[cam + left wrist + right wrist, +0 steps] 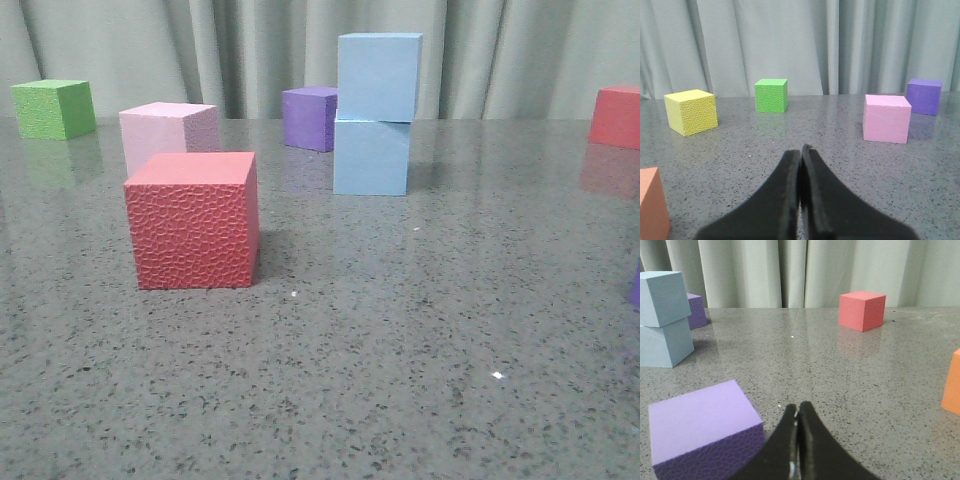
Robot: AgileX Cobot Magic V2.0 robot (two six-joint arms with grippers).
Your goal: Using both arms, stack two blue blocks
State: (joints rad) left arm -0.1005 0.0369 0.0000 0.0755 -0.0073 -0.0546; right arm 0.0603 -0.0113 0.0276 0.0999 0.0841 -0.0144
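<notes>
Counter point(400, 330) inventory, cubes by colour:
- blue cubes: 2, upper point(378, 76) and lower point(371, 156)
- red: 2 point(193, 222) point(616, 116)
- purple: 2 point(309, 118) point(705, 430)
- pink: 1 point(167, 130)
- green: 1 point(54, 108)
- yellow: 1 point(691, 111)
- orange: 2 point(952, 382) point(652, 205)
</notes>
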